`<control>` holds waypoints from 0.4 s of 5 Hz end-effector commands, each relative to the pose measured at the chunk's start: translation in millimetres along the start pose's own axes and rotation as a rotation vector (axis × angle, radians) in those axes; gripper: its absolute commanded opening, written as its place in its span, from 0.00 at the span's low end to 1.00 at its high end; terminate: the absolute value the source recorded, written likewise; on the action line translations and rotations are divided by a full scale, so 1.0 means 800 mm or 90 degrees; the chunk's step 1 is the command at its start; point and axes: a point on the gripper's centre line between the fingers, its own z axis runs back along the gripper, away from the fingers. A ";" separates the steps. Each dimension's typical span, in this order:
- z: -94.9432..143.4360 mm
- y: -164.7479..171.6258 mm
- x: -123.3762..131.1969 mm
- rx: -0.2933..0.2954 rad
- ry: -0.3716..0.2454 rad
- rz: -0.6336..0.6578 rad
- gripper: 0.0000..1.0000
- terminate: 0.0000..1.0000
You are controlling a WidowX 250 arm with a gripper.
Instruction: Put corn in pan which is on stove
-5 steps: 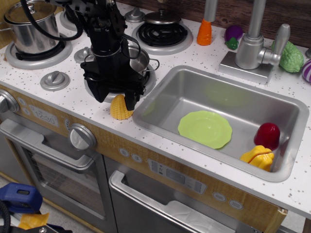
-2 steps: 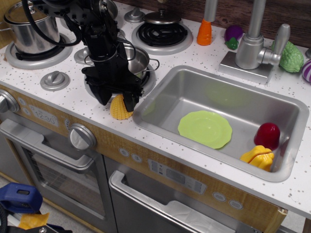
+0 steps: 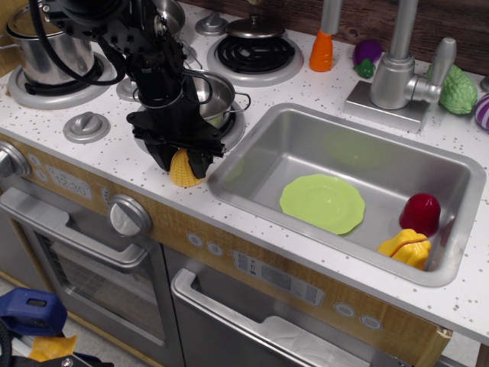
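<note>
The yellow corn (image 3: pixel 184 173) lies on the white speckled stove top (image 3: pixel 114 157) near the front edge, just left of the sink. My black gripper (image 3: pixel 181 160) stands over it with a finger on each side of the corn and the fingers close against it. The small steel pan (image 3: pixel 216 90) sits on the front burner right behind the gripper, mostly hidden by the arm; its wire handle (image 3: pixel 241 99) shows on the right.
A taller lidded steel pot (image 3: pixel 47 42) stands on the front left burner. The sink (image 3: pixel 451 187) on the right holds a green plate (image 3: pixel 322 202), a red toy (image 3: pixel 420 212) and a smooth yellow toy (image 3: pixel 405 248). Carrot (image 3: pixel 322 50) and other vegetables lie along the back.
My gripper has come down over the corn and its fingers have drawn in around it. The arm has shifted slightly down. The corn has stayed in place.
</note>
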 end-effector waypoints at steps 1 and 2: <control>0.056 -0.013 0.029 0.072 0.000 -0.059 0.00 0.00; 0.085 -0.008 0.038 0.095 0.029 -0.072 0.00 0.00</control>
